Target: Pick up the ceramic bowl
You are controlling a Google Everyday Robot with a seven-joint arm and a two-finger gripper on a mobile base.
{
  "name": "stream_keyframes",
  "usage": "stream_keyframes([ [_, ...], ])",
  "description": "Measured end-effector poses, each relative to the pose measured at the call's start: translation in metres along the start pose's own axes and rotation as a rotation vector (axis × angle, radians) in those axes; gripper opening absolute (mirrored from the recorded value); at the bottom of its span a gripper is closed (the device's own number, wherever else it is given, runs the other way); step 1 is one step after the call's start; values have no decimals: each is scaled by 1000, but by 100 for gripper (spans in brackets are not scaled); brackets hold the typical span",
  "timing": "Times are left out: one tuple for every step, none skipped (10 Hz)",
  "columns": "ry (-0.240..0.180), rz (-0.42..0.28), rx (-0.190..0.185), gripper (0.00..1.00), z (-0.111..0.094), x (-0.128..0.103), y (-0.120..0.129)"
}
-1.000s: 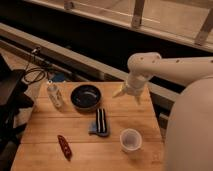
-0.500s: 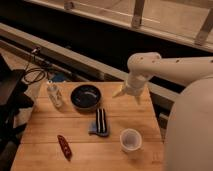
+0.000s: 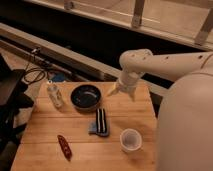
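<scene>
The ceramic bowl (image 3: 85,96) is round, shallow and glossy dark, with a thick rim. It sits upright near the far edge of the wooden table (image 3: 45,135), left of centre. My gripper (image 3: 121,90) hangs from the white arm to the right of the bowl, above the table's far right part. It is apart from the bowl and holds nothing that I can see.
A small clear bottle (image 3: 54,94) stands left of the bowl. A dark flat ribbed object (image 3: 100,121) lies just in front of the bowl. A translucent white cup (image 3: 130,140) stands front right. A red object (image 3: 64,146) lies front left. Cables lie beyond the table's left.
</scene>
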Motion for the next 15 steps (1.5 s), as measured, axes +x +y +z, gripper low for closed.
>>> stream_keyframes([
  [-2,-11,-5,80,1,-3,7],
  [1,-19,-6,80,2,-5,13],
  [2,-29,-9,80,2,-8,16],
  [5,-35,-9,80,2,-10,16],
  [4,-45,-14,80,2,-14,23],
  [2,-57,-18,80,4,-17,30],
  [5,-67,-19,80,4,-20,36],
  [6,-75,-21,80,5,-23,40],
  [8,-83,-20,80,5,-26,44],
  [7,-95,-25,80,7,-30,52],
  [9,-102,-26,80,8,-32,56],
  [12,-106,-27,80,9,-34,59],
  [14,-110,-26,80,10,-37,62],
  [17,-117,-27,80,11,-39,66],
  [17,-124,-28,80,12,-41,71],
])
